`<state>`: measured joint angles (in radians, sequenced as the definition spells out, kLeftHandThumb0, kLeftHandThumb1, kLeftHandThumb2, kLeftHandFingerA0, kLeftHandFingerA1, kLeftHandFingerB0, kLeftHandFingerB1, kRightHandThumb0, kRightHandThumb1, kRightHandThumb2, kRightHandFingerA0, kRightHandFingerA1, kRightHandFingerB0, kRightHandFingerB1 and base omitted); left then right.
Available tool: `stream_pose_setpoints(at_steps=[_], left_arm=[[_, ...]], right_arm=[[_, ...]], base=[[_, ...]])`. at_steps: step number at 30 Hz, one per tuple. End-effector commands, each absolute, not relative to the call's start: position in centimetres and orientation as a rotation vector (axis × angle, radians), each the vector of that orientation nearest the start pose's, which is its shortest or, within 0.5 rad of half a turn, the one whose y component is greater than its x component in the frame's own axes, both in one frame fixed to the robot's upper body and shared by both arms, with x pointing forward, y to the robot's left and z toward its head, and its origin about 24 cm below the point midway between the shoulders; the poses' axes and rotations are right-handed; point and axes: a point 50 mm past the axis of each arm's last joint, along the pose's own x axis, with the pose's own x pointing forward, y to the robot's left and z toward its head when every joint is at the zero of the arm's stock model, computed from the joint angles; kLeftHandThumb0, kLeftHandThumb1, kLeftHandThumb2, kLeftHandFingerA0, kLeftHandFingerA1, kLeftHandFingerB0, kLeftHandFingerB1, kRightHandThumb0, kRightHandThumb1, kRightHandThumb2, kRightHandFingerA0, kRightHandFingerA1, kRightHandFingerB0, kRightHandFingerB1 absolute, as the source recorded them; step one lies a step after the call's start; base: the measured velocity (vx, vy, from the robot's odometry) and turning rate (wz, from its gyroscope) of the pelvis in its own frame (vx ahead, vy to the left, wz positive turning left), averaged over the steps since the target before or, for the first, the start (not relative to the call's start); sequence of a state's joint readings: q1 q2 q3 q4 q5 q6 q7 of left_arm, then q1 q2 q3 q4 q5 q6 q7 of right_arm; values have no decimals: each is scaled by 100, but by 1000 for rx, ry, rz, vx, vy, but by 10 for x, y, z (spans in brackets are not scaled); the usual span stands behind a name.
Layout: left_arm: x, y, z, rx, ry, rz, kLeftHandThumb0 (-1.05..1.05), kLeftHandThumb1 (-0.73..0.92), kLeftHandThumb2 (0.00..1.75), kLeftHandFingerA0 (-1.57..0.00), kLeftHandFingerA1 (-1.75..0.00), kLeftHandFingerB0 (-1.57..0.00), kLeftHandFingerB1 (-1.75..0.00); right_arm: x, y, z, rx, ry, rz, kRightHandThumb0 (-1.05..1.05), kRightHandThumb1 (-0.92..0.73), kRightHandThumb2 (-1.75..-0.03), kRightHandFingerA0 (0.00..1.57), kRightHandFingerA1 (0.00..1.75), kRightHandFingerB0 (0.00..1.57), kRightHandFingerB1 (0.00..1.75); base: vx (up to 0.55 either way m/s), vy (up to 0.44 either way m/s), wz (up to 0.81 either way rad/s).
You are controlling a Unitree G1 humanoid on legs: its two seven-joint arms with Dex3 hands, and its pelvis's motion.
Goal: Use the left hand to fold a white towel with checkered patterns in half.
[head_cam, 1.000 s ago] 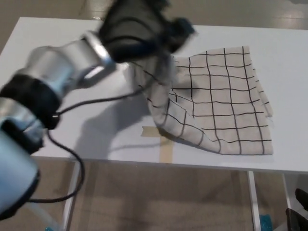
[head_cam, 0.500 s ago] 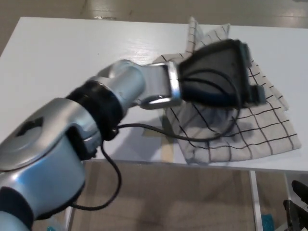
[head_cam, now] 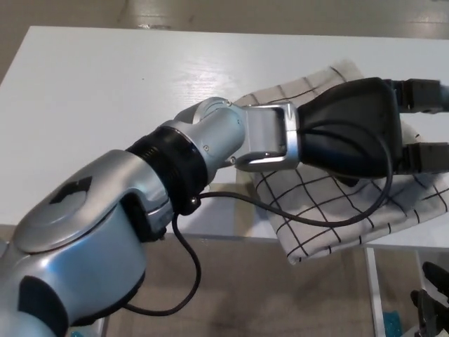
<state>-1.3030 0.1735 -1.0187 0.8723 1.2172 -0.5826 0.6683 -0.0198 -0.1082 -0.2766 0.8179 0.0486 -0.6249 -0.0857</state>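
At the lower left corner of the head view, the robot's bulky silver left arm [head_cam: 91,239] fills the frame, its rounded shell crossed by a black ribbed collar at the joint. A thin black cable [head_cam: 184,270] loops down from that joint at about six o'clock, and a second strand curves out under the wrist toward three o'clock. From the collar the arm runs up and to the right, pointing roughly at two o'clock, through a polished silver wrist bracket [head_cam: 270,137] that lies over the flat white table [head_cam: 105,91].

Past the bracket sits the black left hand [head_cam: 365,133], stretched across the white towel with thin black checkered lines [head_cam: 330,210]. Two thick black fingers [head_cam: 424,95] reach out toward three o'clock at the right edge of the picture, one above the other with a clear gap between them; they are spread and grip nothing that shows, while the palm lies over the cloth. The towel is bunched at the table's right front, at about four o'clock from the table's middle. One part shows above the wrist, and its lower corner droops over the front edge of the table. Below that edge, pale wooden floor [head_cam: 231,295] shows.
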Motion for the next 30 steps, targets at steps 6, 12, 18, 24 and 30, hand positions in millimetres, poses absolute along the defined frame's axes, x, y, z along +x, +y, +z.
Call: stream_pose_setpoints(at_steps=[6,12,18,24,30], left_arm=[[336,-56,173,1826,-914,-973,-100,58,59,0,0,0,0],[336,-56,182,1825,-913,-956,-98,42,78,0,0,0,-4],[340,-42,247,1653,-1043,-806,-98,41,75,0,-1,0,-16],[321,-1,315,1336,-1248,-556,-97,44,76,0,0,0,-14],[287,63,352,1154,-1346,-420,-83,44,90,0,0,0,-13]], right_arm=[[199,-244,-60,-47,135,-420,-56,-74,-62,62,51,65,42],[200,-243,-59,-55,132,-425,-56,-74,-62,62,51,65,42],[196,-240,-62,-61,144,-424,-56,-74,-62,63,52,66,43],[191,-243,-66,-50,172,-422,-59,-73,-62,63,51,66,43],[181,-246,-71,-60,197,-392,-60,-73,-62,62,49,66,43]], base=[[0,0,0],[0,0,0],[0,0,0],[0,0,0],[0,0,0]])
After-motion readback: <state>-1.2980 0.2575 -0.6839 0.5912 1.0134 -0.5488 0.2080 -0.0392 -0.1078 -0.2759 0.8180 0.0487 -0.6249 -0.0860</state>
